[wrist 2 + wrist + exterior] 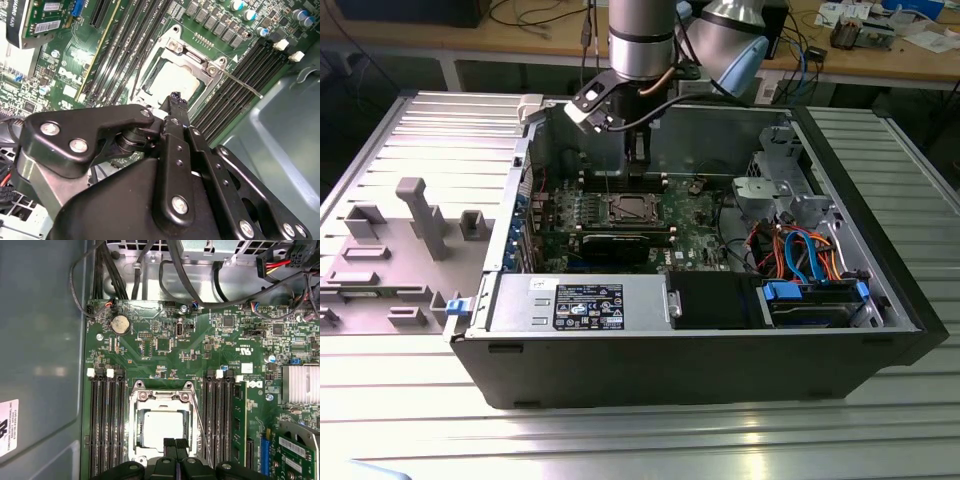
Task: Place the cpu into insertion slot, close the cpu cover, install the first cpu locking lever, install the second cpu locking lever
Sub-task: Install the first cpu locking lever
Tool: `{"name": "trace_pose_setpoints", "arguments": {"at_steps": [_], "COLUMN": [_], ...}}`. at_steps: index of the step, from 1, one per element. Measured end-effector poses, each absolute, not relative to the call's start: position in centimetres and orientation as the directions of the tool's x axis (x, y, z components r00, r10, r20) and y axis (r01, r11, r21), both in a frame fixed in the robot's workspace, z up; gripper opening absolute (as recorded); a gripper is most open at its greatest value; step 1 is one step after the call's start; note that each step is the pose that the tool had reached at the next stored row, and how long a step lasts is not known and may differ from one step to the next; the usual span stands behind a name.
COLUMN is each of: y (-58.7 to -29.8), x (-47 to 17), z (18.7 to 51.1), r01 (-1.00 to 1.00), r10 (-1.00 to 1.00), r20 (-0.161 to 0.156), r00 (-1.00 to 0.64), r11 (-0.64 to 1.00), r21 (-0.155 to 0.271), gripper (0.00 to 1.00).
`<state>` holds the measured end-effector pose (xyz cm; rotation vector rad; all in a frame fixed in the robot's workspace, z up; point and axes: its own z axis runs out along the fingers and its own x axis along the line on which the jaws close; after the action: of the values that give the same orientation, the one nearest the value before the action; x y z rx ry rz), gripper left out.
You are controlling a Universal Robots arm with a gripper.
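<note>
The jaws are together with nothing between them, and hang close above the socket inside the computer case [670,370], which rests on the surface [620,440]. The cpu [160,427] lies flat in the socket. The cpu cover [161,396] appears folded down around it, its window framing the chip. One locking lever [201,435] runs as a thin rod between the socket and the memory slots [220,425], and appears unlatched.

Risks, as judged from this position:
- The tips sit just beside the chip. A descent off line would press them on its metal top or on the cover.
- The lever is thin and likely sprung. The closed tips could slip off it and strike the memory slots.
- If the cover is not fully seated, forcing the lever could damage the socket.
</note>
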<state>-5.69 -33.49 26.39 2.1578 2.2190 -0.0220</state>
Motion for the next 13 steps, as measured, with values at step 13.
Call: {"name": "trace_pose_setpoints", "arguments": {"at_steps": [13], "y": [-33.5], "x": [-5.7], "z": [27.6], "r01": [0.999], "r10": [0.998], "r20": [-0.047], "r00": [-0.029], "r11": [0.03], "r21": [0.022], "gripper": [0.11]}}
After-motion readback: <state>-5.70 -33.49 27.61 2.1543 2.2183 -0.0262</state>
